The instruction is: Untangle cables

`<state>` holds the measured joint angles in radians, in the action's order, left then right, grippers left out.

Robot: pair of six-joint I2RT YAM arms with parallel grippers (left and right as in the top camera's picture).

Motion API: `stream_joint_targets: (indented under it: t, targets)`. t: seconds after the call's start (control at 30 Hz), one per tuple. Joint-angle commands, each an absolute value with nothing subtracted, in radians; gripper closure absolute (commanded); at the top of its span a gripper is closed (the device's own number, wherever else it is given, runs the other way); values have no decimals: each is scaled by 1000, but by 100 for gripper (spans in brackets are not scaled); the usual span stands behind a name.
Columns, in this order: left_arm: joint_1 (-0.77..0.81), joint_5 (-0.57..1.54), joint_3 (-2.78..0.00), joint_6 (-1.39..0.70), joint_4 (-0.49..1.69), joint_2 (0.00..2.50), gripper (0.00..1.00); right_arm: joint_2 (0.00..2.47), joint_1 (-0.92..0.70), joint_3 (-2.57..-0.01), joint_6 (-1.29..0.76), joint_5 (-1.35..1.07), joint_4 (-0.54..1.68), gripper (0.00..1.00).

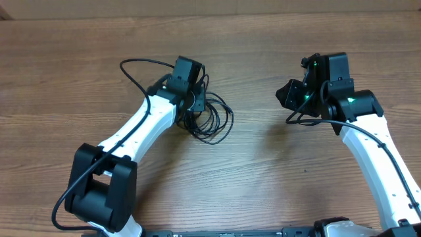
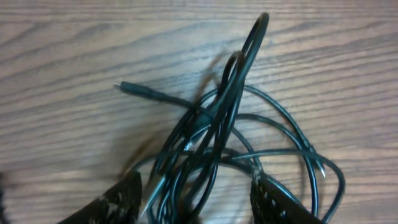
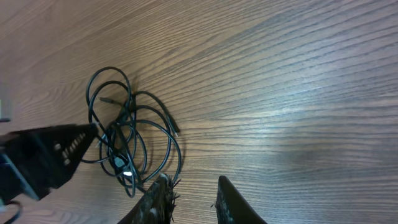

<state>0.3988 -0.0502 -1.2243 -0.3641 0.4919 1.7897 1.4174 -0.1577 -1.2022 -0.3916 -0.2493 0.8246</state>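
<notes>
Cables (image 1: 209, 117) are lying in one loose tangled heap on the wooden worktop (image 1: 263, 171), left of centre. Left gripper (image 2: 196, 193) is sitting over the heap's left edge, jaws standing wide apart with several strands running between them, none pinched. One plug end (image 2: 127, 87) is sticking out of the tangle, lying flat on the wood. Right gripper (image 3: 189, 186) is hanging well apart to the right, jaws slightly apart, gripping nothing.
</notes>
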Motion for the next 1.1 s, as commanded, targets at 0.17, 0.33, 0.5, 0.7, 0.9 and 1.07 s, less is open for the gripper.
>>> stream_joint_targets:
  t: [0.17, 0.33, 0.5, 0.7, 0.9, 1.07]
  targets:
    - [392, -97, -1135, -372, 339, 1817, 48, 1416, -156, -1217, -384, -267, 823, 78]
    - [393, -104, -1135, -390, 331, 1872, 57, 1416, -156, -1217, -384, -267, 834, 78]
    - [393, -101, -1135, -404, 332, 1910, 70, 1416, -156, -1217, -384, -267, 845, 78]
    - [392, -32, -1148, -404, 342, 1899, 95, 1416, -156, -1217, -384, -267, 844, 78]
    - [392, -6, -1232, -403, 449, 1878, 96, 1416, -156, -1217, -384, -268, 848, 77]
    - [392, 89, -1429, -404, 646, 1808, 96, 1416, -156, -1217, -353, -374, 846, 72]
